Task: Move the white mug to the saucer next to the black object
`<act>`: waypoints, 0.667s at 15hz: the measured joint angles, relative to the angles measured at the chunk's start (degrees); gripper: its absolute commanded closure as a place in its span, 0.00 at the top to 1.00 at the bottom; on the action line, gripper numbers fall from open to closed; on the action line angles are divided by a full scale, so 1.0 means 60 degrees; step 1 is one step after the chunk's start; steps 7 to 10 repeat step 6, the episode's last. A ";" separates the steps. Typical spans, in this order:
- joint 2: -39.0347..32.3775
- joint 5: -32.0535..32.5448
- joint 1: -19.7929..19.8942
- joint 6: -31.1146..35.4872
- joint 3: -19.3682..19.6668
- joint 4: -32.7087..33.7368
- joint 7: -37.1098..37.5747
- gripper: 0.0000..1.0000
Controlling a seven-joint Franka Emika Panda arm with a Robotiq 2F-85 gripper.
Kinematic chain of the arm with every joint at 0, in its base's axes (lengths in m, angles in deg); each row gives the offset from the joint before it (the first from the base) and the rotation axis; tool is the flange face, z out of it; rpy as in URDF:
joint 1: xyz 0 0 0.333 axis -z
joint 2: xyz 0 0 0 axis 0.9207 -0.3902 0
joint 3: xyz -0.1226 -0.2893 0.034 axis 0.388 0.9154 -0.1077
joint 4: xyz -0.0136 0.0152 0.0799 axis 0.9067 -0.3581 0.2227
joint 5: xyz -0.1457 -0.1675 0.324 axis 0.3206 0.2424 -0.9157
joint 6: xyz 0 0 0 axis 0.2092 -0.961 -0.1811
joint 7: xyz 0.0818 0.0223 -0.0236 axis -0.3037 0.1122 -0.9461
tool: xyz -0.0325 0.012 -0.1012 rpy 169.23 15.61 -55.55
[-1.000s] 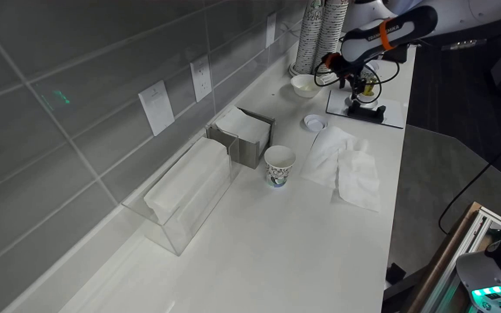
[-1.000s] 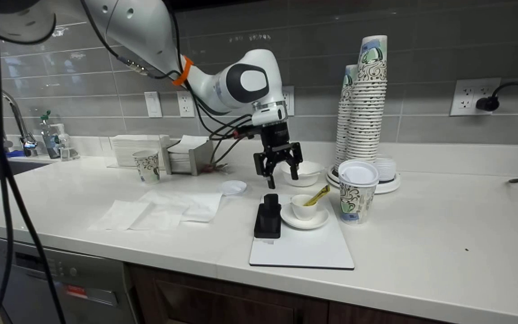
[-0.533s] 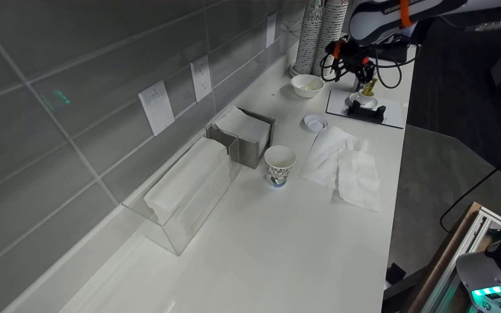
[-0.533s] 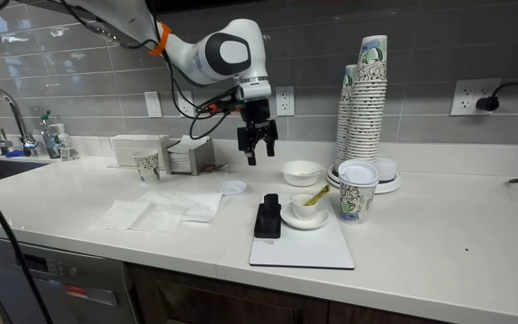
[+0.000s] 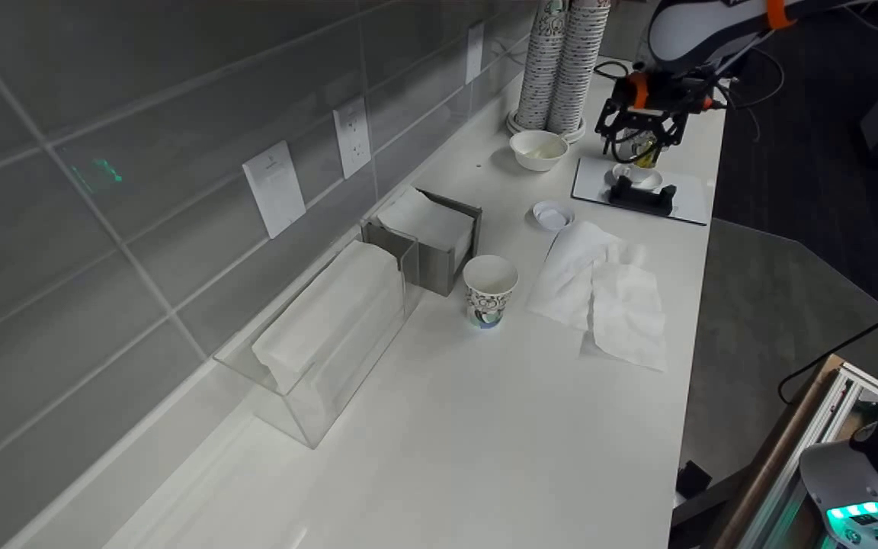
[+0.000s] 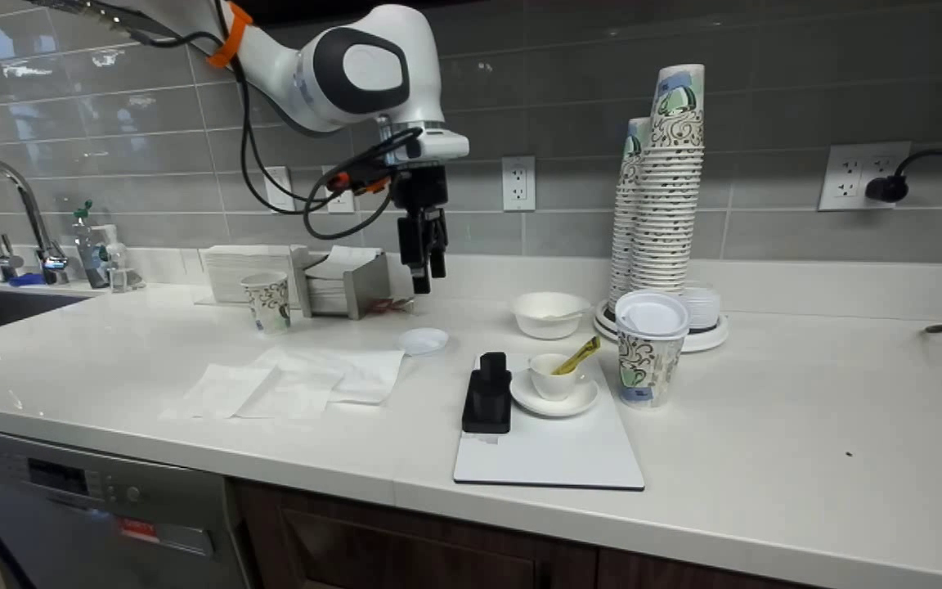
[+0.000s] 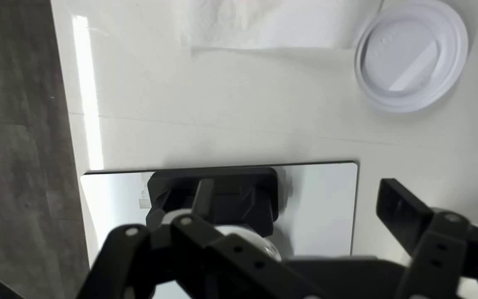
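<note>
The white mug (image 6: 549, 380) stands upright on the saucer (image 6: 573, 406), with a yellow packet (image 6: 577, 356) leaning in it. The black object (image 6: 487, 401) is right beside the saucer, on a flat white board (image 6: 553, 458). In an exterior view the mug (image 5: 639, 174) is partly covered by the gripper and cables. My gripper (image 6: 428, 276) is raised above the counter, apart from the mug. In the wrist view the gripper (image 7: 297, 199) is open with nothing between its fingers. There the black object (image 7: 218, 182) shows, and a finger hides most of the saucer (image 7: 247, 234) and the mug.
Tall cup stacks (image 6: 675, 221) and a white bowl (image 6: 549, 319) stand behind the board. A lidded patterned cup (image 6: 649, 372) stands beside the saucer. A white lid (image 6: 423, 341), napkins (image 6: 291, 380), a patterned cup (image 6: 269, 303) and a napkin holder (image 6: 365, 290) lie across the counter.
My open gripper has risen, moved away from the mug and turned. The mug, saucer and black object have not moved.
</note>
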 measured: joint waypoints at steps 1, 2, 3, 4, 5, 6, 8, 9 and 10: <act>0.0178 0.0000 0.0002 -0.0005 -0.0002 -0.0203 -0.0534 1.00; 0.0304 0.0000 0.0008 -0.0005 -0.0002 -0.0354 -0.1072 1.00; 0.0379 0.0000 0.0018 -0.0005 -0.0002 -0.0448 -0.1428 1.00; 0.0418 0.0000 0.0025 -0.0005 -0.0001 -0.0504 -0.1619 1.00; 0.0429 0.0000 0.0026 -0.0005 -0.0002 -0.0536 -0.1720 1.00; 0.0430 0.0000 0.0025 -0.0005 -0.0002 -0.0553 -0.1768 1.00; 0.0430 0.0000 0.0025 -0.0005 -0.0002 -0.0553 -0.1768 1.00; 0.0430 0.0000 0.0025 -0.0005 -0.0002 -0.0553 -0.1768 1.00; 0.0430 0.0000 0.0025 -0.0005 -0.0002 -0.0553 -0.1768 1.00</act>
